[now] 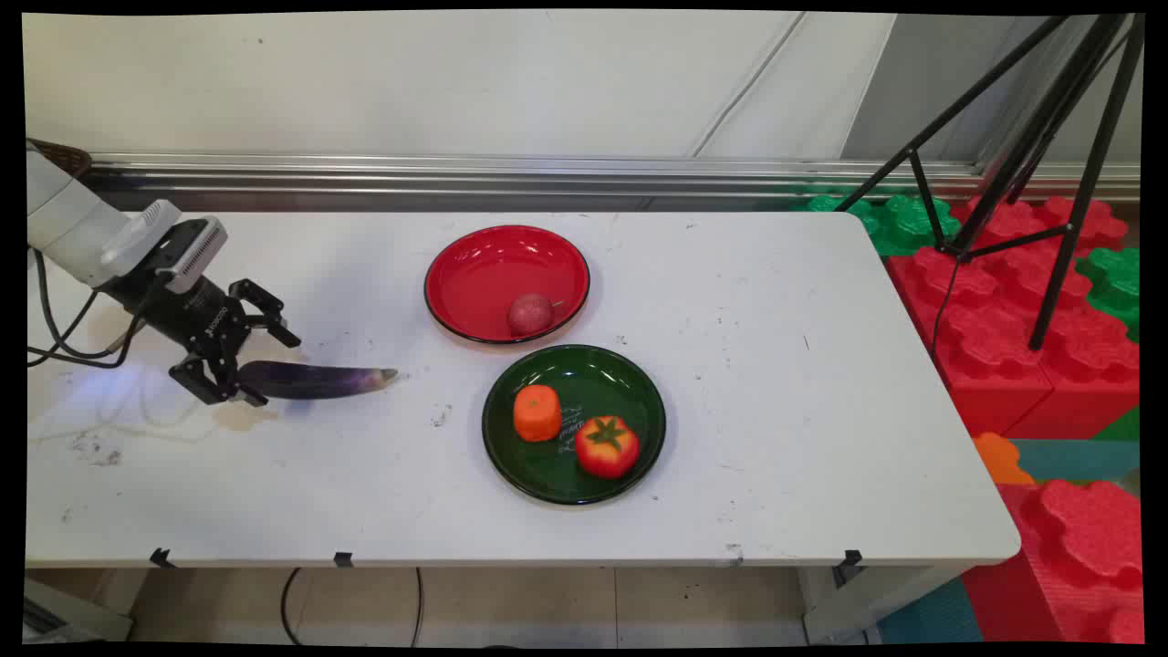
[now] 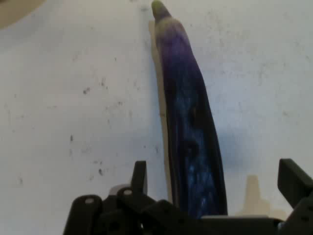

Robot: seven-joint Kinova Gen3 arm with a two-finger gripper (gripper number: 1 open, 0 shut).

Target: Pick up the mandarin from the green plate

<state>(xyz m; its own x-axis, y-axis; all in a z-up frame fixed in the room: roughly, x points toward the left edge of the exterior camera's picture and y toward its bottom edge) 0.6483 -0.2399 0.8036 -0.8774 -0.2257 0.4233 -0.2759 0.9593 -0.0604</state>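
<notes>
Eggplant [image 1: 315,380] lies at left of frame on the table [image 1: 821,438]; gripper [image 1: 239,365] spread wide around its blunt end, gripping nothing. Two plates sit mid-frame.

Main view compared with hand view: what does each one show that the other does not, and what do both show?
Only the main view shows the red plate with a reddish ball, and the green plate with an orange piece and a tomato. Only the hand view shows the eggplant's greenish tip close up. Both show the gripper open around the purple eggplant on the white table.
</notes>
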